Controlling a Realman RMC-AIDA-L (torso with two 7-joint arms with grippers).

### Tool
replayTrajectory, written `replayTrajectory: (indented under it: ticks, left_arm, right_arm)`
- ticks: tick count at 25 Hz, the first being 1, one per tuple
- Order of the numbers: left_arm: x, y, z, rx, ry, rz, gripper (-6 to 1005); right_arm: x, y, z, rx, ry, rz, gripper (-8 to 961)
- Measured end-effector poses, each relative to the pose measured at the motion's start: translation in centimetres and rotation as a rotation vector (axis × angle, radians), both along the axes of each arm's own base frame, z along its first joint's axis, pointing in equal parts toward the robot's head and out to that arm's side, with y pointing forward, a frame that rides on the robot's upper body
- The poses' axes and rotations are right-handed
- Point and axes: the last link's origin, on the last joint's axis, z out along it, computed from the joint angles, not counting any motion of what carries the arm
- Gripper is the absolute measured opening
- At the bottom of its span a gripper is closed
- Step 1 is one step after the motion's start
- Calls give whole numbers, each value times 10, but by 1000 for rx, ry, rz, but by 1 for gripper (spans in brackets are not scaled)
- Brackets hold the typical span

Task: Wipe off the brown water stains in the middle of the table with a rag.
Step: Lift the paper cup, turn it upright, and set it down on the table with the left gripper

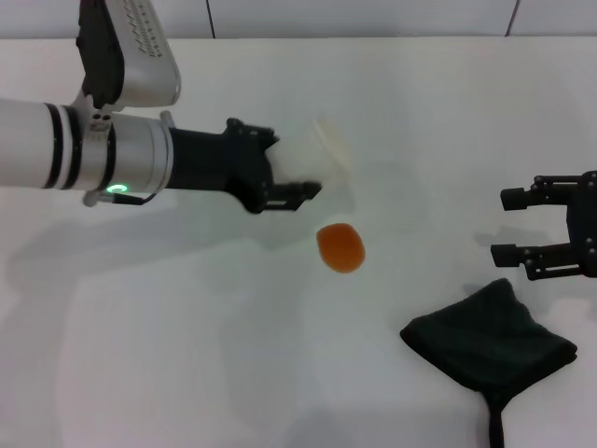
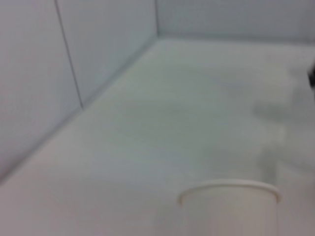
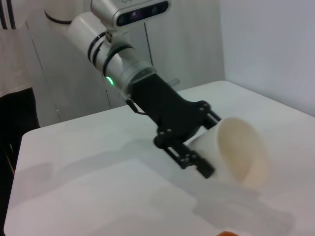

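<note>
Stain (image 1: 340, 248) sits mid-worktop (image 1: 187, 355), left gripper (image 1: 294, 182) pinching the tipped paper cup (image 1: 322, 154) just behind it, right gripper (image 1: 522, 224), jaws spread, near the untouched rag (image 1: 490, 345): grab the rag's bunched centre.

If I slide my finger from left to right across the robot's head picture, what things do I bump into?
left gripper holding the tipped paper cup → brown water stains → rag → open right gripper
</note>
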Motion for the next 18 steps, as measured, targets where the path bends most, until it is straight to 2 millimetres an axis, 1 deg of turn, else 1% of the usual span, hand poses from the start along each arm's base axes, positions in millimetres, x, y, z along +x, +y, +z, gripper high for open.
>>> replayTrajectory:
  ticks: [1,5,9,13,14,18]
  left_arm:
    - [0,2,-3,19,-35,0,605]
    - [-6,8,-10,87,-111,1,638]
    - [-13,12,-12,168,-185,-7,672]
    - [-18,11,-14,202,-204,-9,669]
    - [-24,9,-18,230,-211,-7,668]
    - [-33,4,-24,266,-243,6,667]
  right_arm:
    - [0,0,0,-1,0,1,780]
    - [-2,1,-2,-3,2,5,780]
    - [-3,2,-2,-3,1,8,779]
    - [-3,4,-4,2,-6,8,780]
    - [-3,4,-4,3,-7,9,780]
    - [-3,5,-5,4,-9,8,780]
